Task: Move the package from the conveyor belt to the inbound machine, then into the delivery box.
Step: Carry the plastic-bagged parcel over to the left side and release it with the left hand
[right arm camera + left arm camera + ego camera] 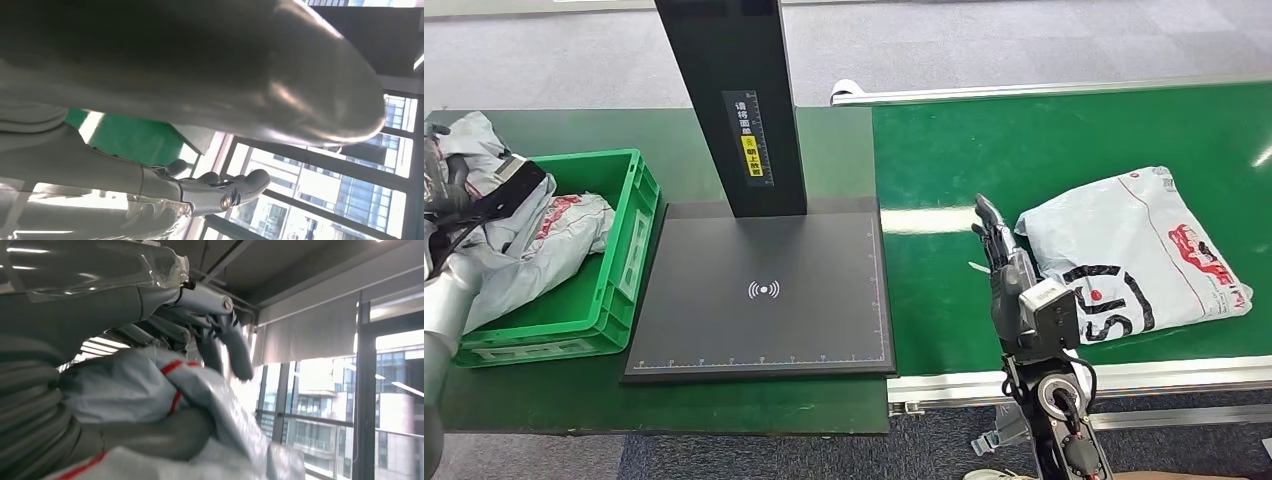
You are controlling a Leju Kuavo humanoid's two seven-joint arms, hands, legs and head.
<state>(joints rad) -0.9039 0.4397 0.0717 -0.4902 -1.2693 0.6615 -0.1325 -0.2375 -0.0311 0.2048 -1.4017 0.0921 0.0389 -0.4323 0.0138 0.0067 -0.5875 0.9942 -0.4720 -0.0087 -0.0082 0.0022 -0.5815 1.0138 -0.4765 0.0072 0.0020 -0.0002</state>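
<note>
Fingers (pixel 990 232) just beside grey package (pixel 1136 256), scanner post (pixel 736 105) leftward.

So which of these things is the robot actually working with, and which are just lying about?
Part of the job:
- grey package being released by the left hand over the green delivery box
- black inbound machine
- green conveyor belt
- second package on the belt
- right hand, open beside it

Just there:
- grey carpet
- windows and a roller blind

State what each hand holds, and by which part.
Left hand is open, letting go of a grey package, over the green box. Right hand holds nothing.
</note>
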